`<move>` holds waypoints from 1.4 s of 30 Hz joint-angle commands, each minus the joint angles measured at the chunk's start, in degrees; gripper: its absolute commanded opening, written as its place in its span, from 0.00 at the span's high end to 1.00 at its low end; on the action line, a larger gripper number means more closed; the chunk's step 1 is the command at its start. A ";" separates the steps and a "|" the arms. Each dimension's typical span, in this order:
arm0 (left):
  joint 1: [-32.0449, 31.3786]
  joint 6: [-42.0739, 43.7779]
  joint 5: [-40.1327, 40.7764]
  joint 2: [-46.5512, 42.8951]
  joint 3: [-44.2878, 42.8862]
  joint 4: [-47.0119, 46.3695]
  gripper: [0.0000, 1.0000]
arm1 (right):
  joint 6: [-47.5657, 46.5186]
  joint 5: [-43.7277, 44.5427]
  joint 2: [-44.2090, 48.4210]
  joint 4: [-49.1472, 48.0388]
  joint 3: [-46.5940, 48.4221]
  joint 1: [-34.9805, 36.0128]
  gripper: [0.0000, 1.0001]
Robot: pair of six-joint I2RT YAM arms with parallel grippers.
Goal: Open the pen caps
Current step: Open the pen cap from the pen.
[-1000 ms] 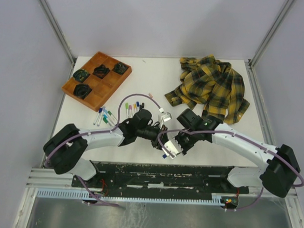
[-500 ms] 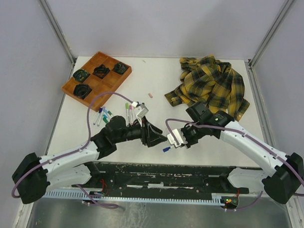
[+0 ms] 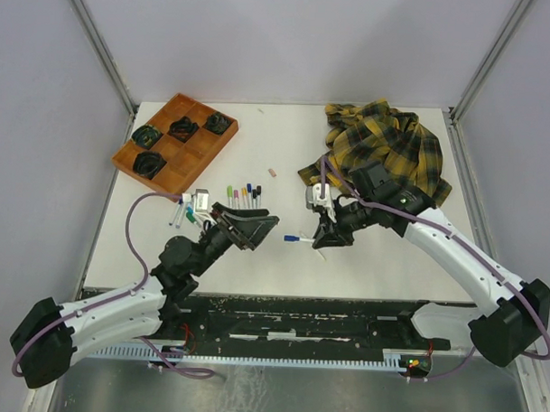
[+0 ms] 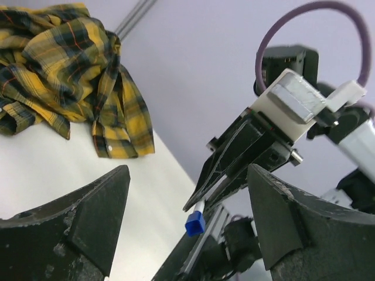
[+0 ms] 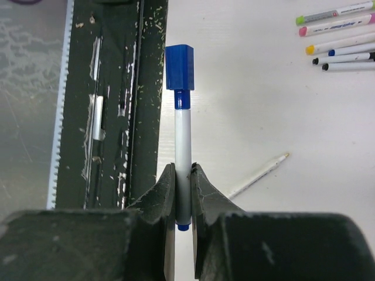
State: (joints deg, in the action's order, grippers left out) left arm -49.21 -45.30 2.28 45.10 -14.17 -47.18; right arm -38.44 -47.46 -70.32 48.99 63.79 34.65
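My right gripper (image 3: 323, 233) (image 5: 183, 181) is shut on the white barrel of a marker (image 5: 182, 140). The marker points left, and its blue pen cap (image 3: 291, 238) (image 5: 179, 65) (image 4: 194, 223) sits on the free end. My left gripper (image 3: 267, 227) (image 4: 187, 175) stands wide open with nothing between its fingers. It faces the blue cap from the left, a short gap away. More markers with coloured pen caps (image 3: 243, 193) (image 5: 334, 35) lie in a row on the white table behind the left gripper.
A wooden tray (image 3: 190, 109) holding black coiled things stands at the back left. A yellow plaid shirt (image 3: 385, 156) (image 4: 70, 70) lies crumpled at the back right. A thin white stick (image 5: 258, 175) lies on the table under the right gripper. A small pink piece (image 3: 273, 171) sits mid-table.
The left gripper has let go of the blue cap, opened wide and pulled back to the left. The right gripper has carried the marker, cap still on, away from the near edge.
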 commanded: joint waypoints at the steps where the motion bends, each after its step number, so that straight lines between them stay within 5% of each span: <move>1: 0.04 -11.68 8.36 0.92 0.68 -5.83 0.14 | 15.77 -3.63 -0.69 -8.74 1.13 -0.84 1.00; 16: -3.15 -17.81 14.32 12.89 -2.58 -10.40 0.32 | 34.53 1.00 -2.67 -24.91 -4.75 -1.04 1.00; 30: -4.97 -19.99 14.52 19.94 -3.80 -14.66 0.62 | 35.32 3.84 -3.24 -26.45 -5.78 -1.07 1.00; 42: -4.93 -19.83 16.99 18.47 -3.90 -12.17 0.68 | 33.79 4.37 -3.72 -25.61 -5.69 -0.33 1.00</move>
State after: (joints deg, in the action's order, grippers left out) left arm -53.87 -62.35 17.02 64.84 -15.97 -57.30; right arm -4.03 -43.72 -74.02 24.84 58.24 33.91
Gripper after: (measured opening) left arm 0.350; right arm 0.158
